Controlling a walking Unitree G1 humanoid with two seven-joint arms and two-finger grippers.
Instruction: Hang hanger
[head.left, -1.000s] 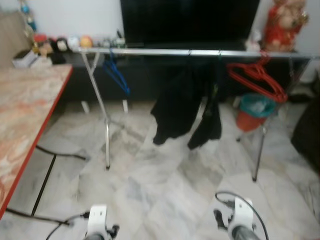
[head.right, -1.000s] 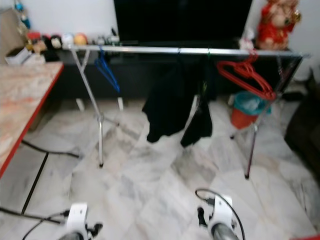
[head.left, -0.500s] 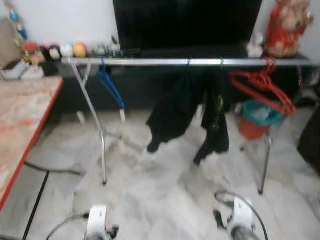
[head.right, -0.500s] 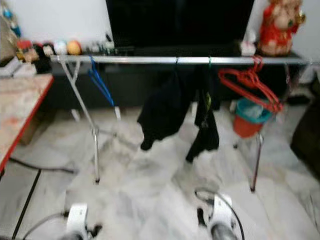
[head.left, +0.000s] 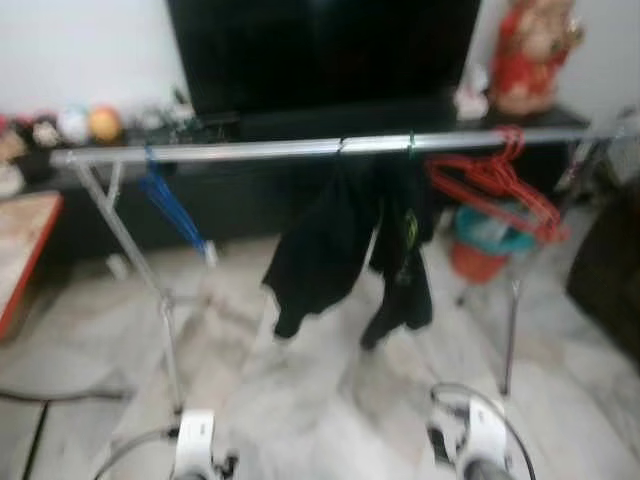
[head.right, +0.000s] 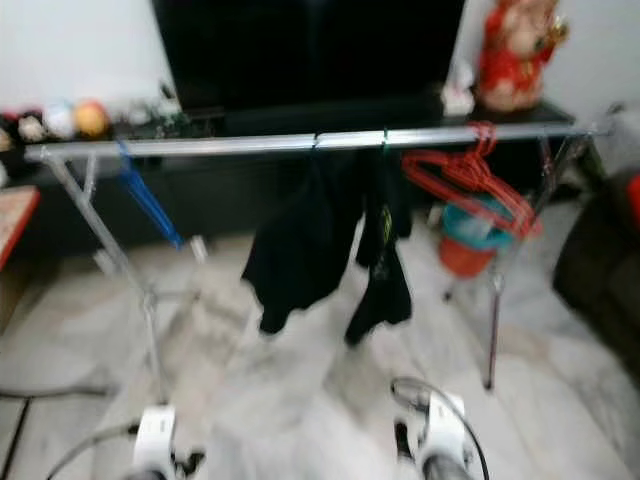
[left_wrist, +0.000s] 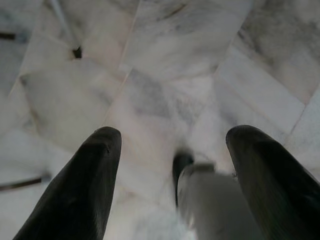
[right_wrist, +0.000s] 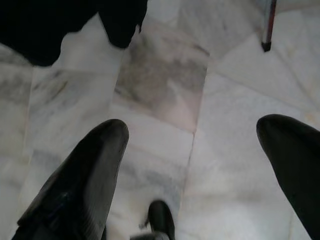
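Both my grippers, left gripper (left_wrist: 170, 180) and right gripper (right_wrist: 200, 180), hang wide and hold nothing. Red hangers (head.left: 495, 185) sit near the rail's (head.left: 240, 150) right end. Blurry walking could bump its legs.

It is a living room of a home: a large dark television (head.left: 320, 50) stands on a low cabinet (head.left: 250, 190) with small ornaments (head.left: 85, 122), and a metal clothes rack (head.left: 250, 150) with black garments (head.left: 320, 240) stands on the marble floor (head.left: 330, 400).

The rail (head.left: 300, 149) and red hangers (head.left: 495, 185) are blurred. The small items on the shelf (head.left: 90, 125) cannot be identified. The counter (head.left: 25, 250) is cut off by the edge.
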